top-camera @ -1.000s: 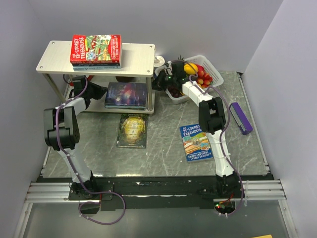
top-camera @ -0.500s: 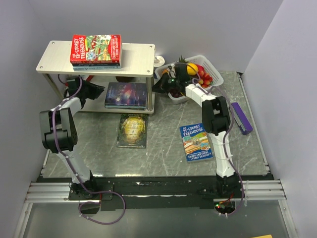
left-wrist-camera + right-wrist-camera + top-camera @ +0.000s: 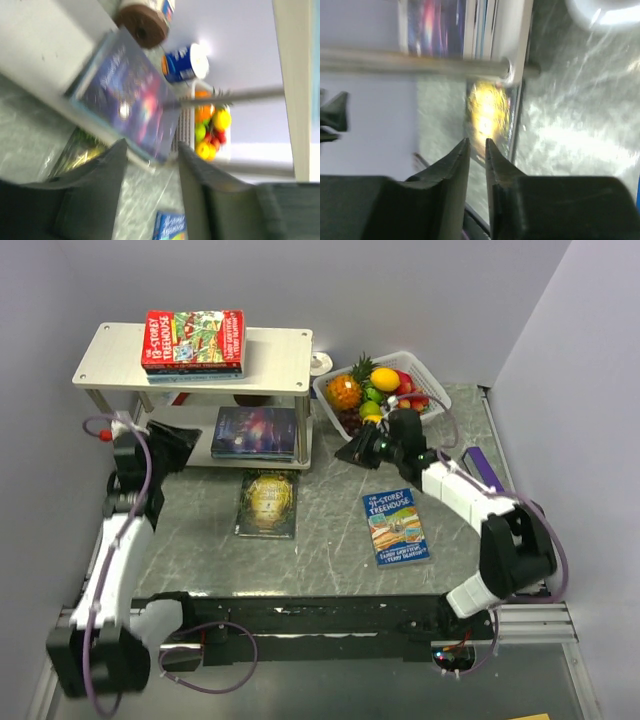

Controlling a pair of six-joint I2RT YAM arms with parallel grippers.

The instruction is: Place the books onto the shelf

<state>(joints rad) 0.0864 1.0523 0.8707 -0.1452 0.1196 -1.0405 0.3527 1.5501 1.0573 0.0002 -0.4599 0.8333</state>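
The shelf (image 3: 282, 358) stands at the back left. A stack of books topped by the red Treehouse cover (image 3: 194, 338) lies on its top board. The dark purple galaxy book (image 3: 256, 431) (image 3: 127, 97) lies on the lower tier. A green-gold book (image 3: 267, 502) (image 3: 488, 116) and a blue Treehouse book (image 3: 397, 525) (image 3: 170, 228) lie flat on the table. My left gripper (image 3: 192, 437) (image 3: 151, 150) hangs open and empty just left of the galaxy book. My right gripper (image 3: 350, 454) (image 3: 477, 142) hovers between the shelf and the blue book, slightly open, holding nothing.
A white fruit basket (image 3: 425, 379) (image 3: 187, 117) sits at the back right, beside the shelf. A purple box (image 3: 484, 464) lies at the right, partly behind my right arm. A brown roll (image 3: 145, 22) and a blue can (image 3: 184, 62) stand behind the shelf.
My left arm drew back from under the shelf and its jaws opened. My right arm swung away from the fruit basket toward the table's middle and its jaws parted.
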